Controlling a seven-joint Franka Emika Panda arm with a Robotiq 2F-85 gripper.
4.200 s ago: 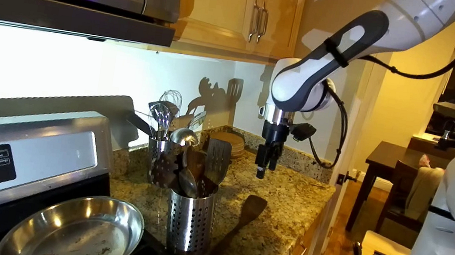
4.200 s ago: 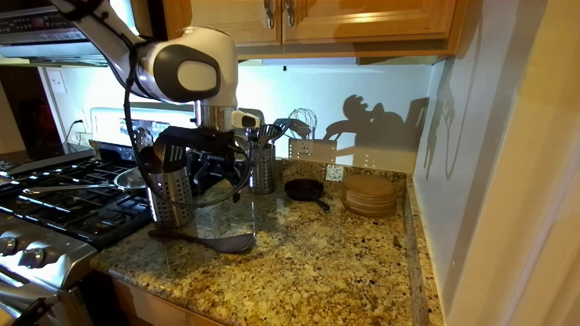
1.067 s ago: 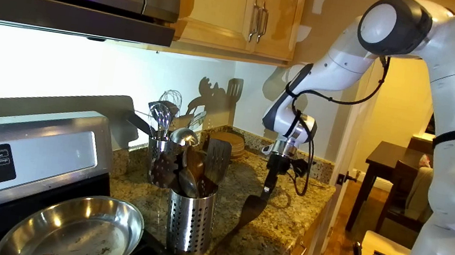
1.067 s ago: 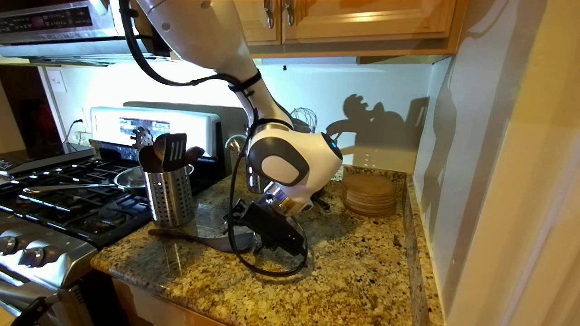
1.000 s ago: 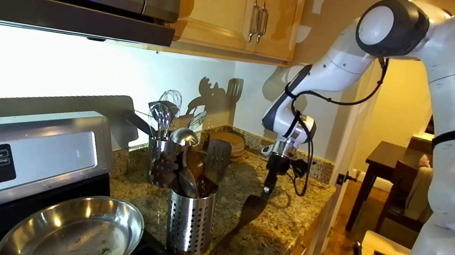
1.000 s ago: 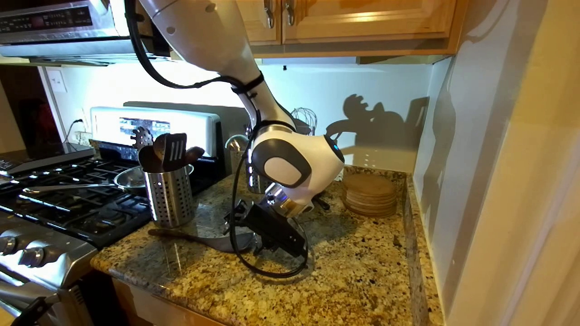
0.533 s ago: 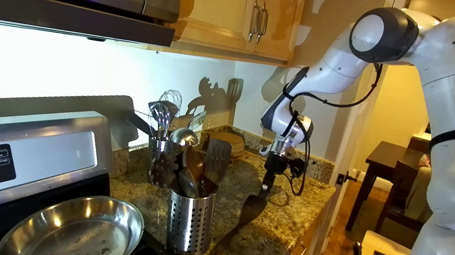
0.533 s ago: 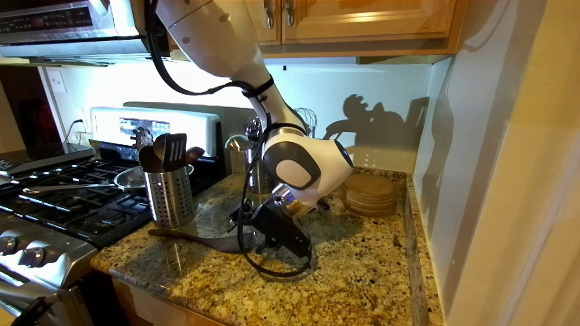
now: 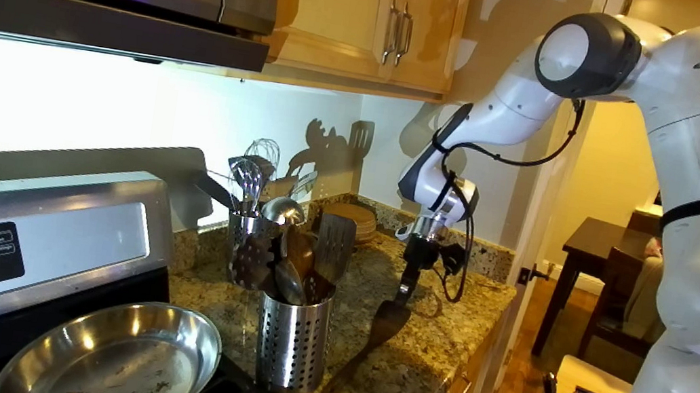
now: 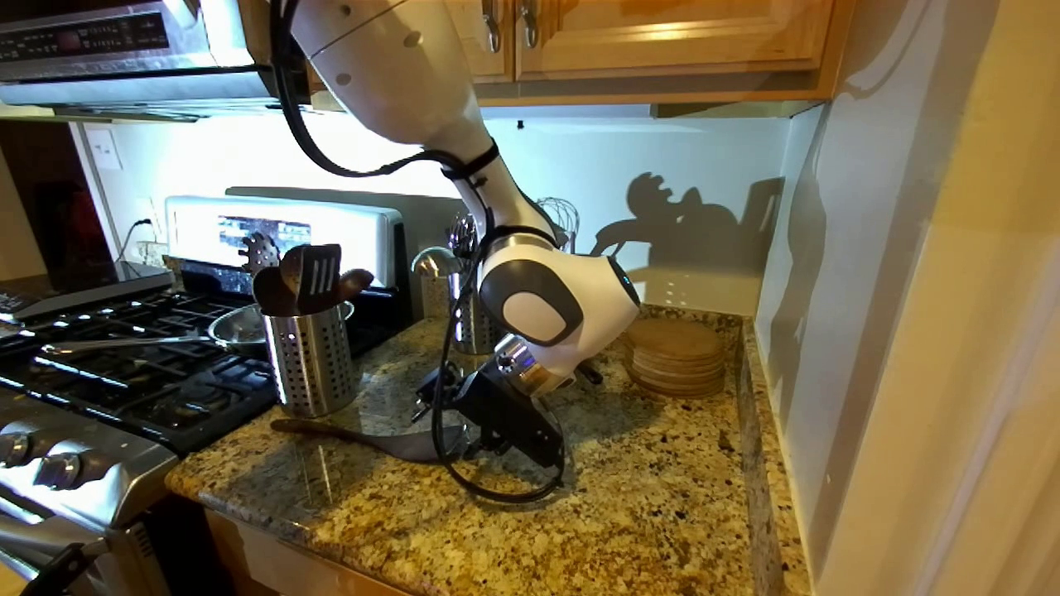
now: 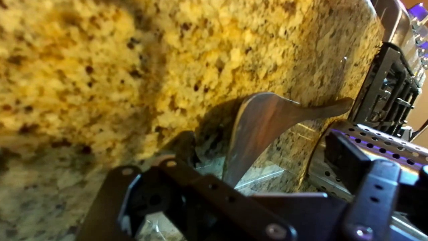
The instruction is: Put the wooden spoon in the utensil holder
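"What do your feeds give you on the wooden spoon [image 9: 376, 339]?"

"In both exterior views I see it lying on the granite countertop [image 10: 596, 497], broad end toward my gripper [image 11: 262, 147], handle running back toward the stove [image 10: 124, 372]."

"And your jaws?"

"I have them spread. In my wrist view the spoon's broad end shows between them, with a gap to either side. The gripper is low and tilted. In an exterior view its tip [image 9: 404, 293] overlaps the spoon's end, so from that angle I can't tell whether they touch."

"Where's the utensil holder [image 9: 292, 342]?"

"Upright, just beside the end of the handle. I can make out its perforated steel side, and dark utensils [image 10: 272, 291] crowd its mouth, a slotted turner [image 10: 315, 290] among them. The wooden spoon is outside it, on the countertop."

"Only one of those?"

"Two, I count. The second holder [image 10: 476, 327] stands farther back, near the wall [image 10: 704, 141], with whisks [image 9: 248, 183] and a shiny ladle [image 9: 284, 210] sticking out of it. My arm [image 10: 389, 74] partly hides it in an exterior view."

"What else is around?"

"A steel frying pan [image 9: 122, 356] sits on the stove, its inside stained. In the corner of the countertop I see a stack of round tan discs [image 10: 675, 360], well apart from the spoon."
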